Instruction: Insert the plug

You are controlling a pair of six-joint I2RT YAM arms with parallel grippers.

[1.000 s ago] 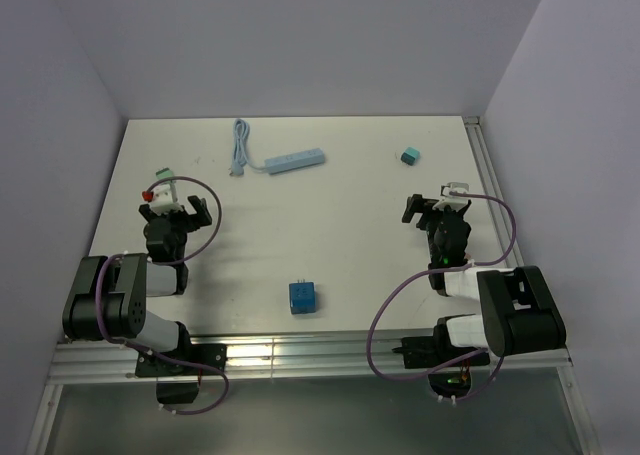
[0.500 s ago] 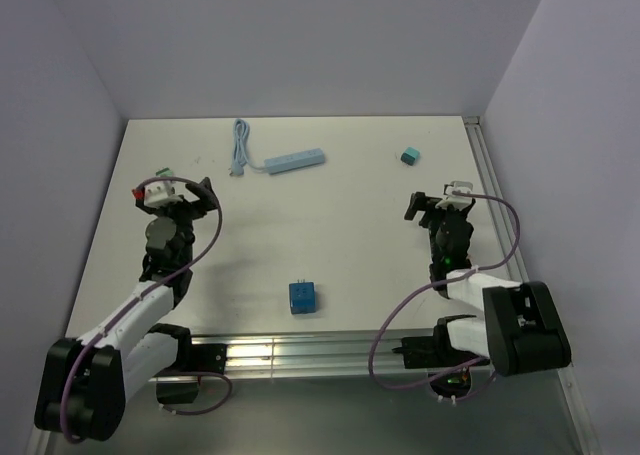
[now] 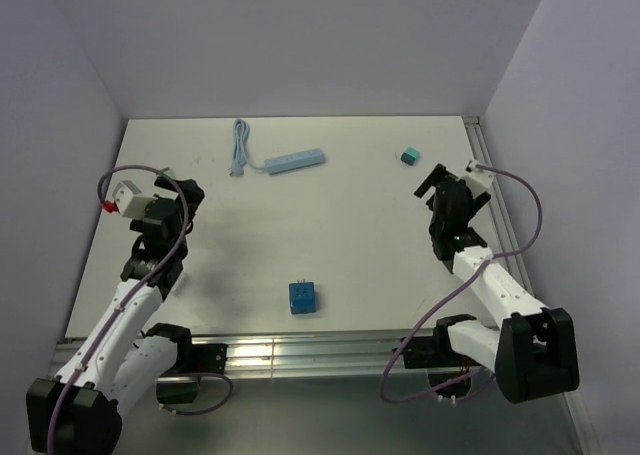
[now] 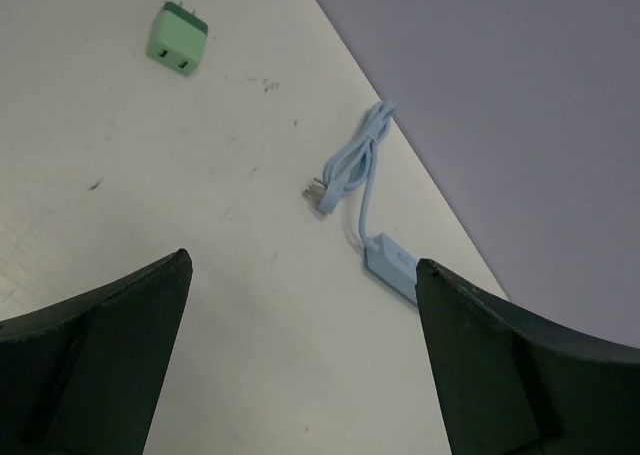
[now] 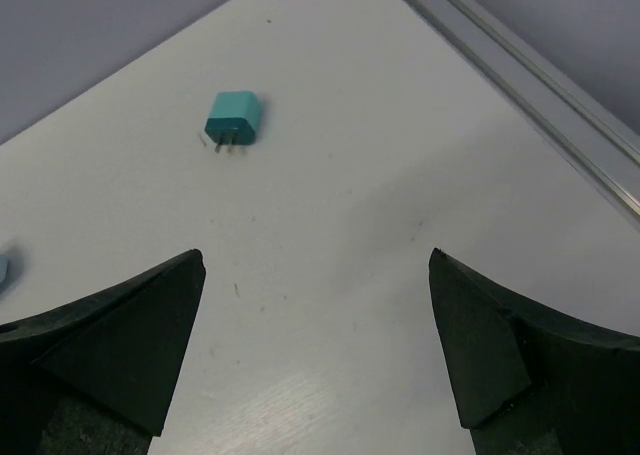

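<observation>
Approach is judged in hand: left claw (image 4: 302, 265) and right claw (image 5: 316, 255) are seen wide and empty; small teal plastic two-pronged plug (image 5: 232, 115) must be grasped next.

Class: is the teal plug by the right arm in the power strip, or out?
Out. The teal plug lies loose on the table, its prongs bare, well apart from the power strip.

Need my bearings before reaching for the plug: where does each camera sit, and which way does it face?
Top external: above and behind, looking down on the table; left arm, right arm show.
Left wrist: on left arm, facing far-left: power strip, green adapter; open left pincer frames it.
Right wrist: on right arm, facing far-right: teal plug; open right pincer frames it.
Shared: top external also shows power strip and teal plug.
</observation>
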